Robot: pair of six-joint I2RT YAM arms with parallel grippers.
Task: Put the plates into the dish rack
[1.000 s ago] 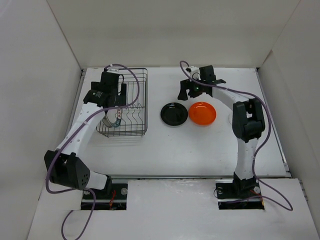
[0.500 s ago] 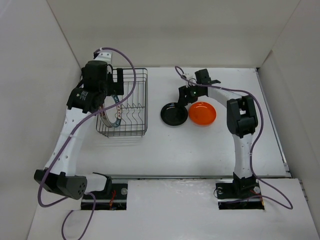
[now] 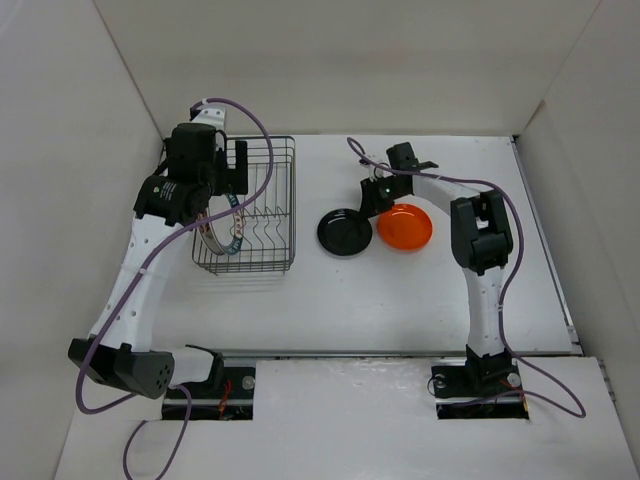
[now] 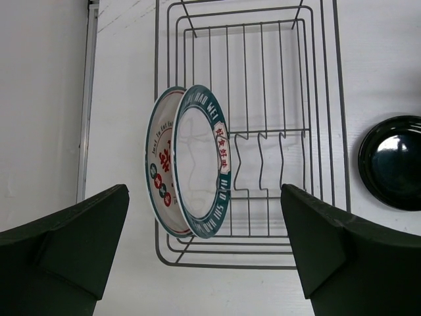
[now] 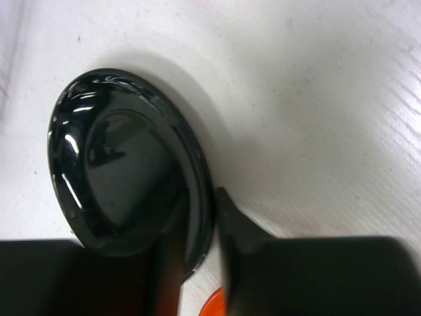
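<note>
1. the right gripper [image 5: 194,224] straddles the rim of the black plate [image 5: 125,171]. one finger lies over the inside of the plate and one outside it, and they look pinched together on that rim.
2. in the overhead view the black plate sits mid-frame, with the gripper at its upper right edge. the orange plate [image 3: 405,227] lies just beside it on the right, and the rack [image 3: 293,210] is well to its left.
3. whether the black plate is flat on the table [image 3: 330,300] or already tipped up at the held edge, i cannot tell.
4. the left gripper [image 4: 204,192] hangs over the rack's left end with its jaws wide apart and nothing in them.
5. below it, two patterned plates [image 4: 191,171] stand on edge together in the left part of the rack. their faces are turned toward frame left and right.
6. the deciding relation is that the free prongs lie to the right of those two plates, on the side facing the black plate. the right arm already has that plate, so the carry looks like a run toward frame left.
7. to slot in, the black plate would likely need standing on edge, parallel to the racked pair.
</note>
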